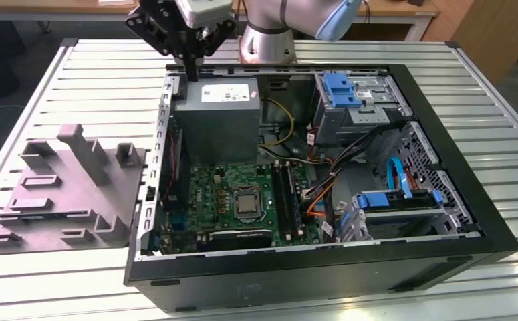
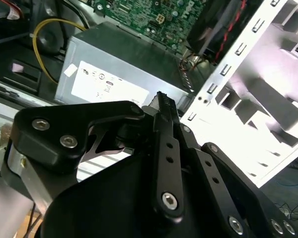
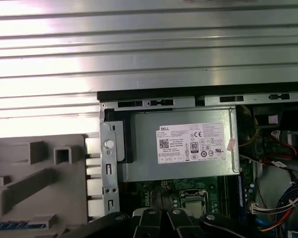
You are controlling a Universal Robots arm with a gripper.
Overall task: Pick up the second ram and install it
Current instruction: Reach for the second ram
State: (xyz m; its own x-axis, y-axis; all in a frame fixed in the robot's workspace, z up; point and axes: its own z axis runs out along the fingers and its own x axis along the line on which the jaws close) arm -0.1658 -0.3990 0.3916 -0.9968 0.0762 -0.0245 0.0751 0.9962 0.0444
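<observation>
Our black computer case (image 1: pixel 330 274) stands on a table of silver metal slats (image 1: pixel 508 287). The second ram (image 3: pixel 17 225), a blue stick, lies in the grey moulded holder (image 1: pixel 63 194). Farther, we see the black gripper (image 1: pixel 190 79), fingers pressed together, above the grey power-supply box (image 1: pixel 214 127) with a white printed label (image 1: pixel 226 93).

Looking like robotics lab or test workshop. Slatted aluminium worktable (image 1: pixel 89 73) carrying desktop computer case (image 1: pixel 330 274), lying on its side with panel off. Case exposing green motherboard (image 1: pixel 240 194), grey power supply (image 1: pixel 216 117), drive cages (image 1: pixel 357 100) and loose cables (image 1: pixel 330 180). Grey moulded parts fixture (image 1: pixel 63 194) sitting on table just beside case, at exterior view's left. Silver-and-blue robot arm (image 1: pixel 281 27) standing at table's far edge, black gripper (image 1: pixel 190 75) hanging over case's far corner. Wooden desk (image 1: pixel 402 8) showing beyond table.
</observation>
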